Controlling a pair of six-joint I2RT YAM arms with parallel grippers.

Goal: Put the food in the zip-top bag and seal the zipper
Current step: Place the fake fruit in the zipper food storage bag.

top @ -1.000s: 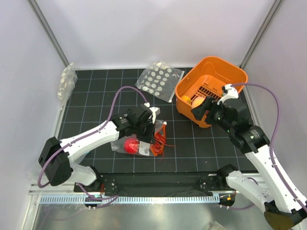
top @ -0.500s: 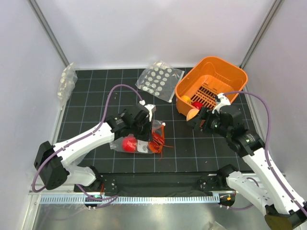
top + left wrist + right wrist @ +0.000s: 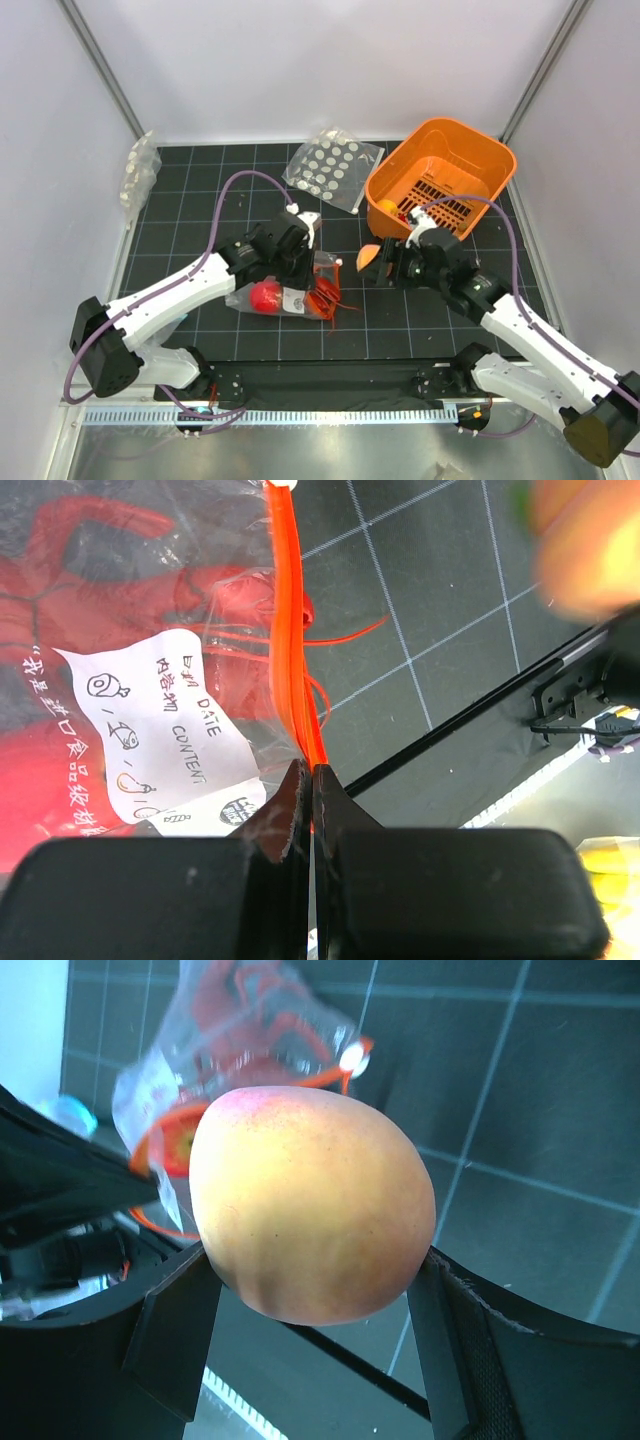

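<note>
One zip-top bag (image 3: 288, 300) lies left-to-right, mouth rightward; left hand (image 3: 308, 776) pinches its zipper (image 3: 289, 630), right hand (image 3: 315, 1305) clasps one fruit (image 3: 310, 1200).

Three bags: zip-top bag (image 3: 288, 300), disc bag (image 3: 330, 167), plain bag (image 3: 138, 172); one basket (image 3: 382, 188); two arms: left arm (image 3: 170, 295), right arm (image 3: 530, 335).

The black mat (image 3: 180, 190) is carrying the zip-top bag (image 3: 290, 300) (toward 6 o'clock), disc bag (image 3: 330, 165) at 12, basket (image 3: 492, 178) at 2, clear bag (image 3: 138, 170) at 10.
</note>
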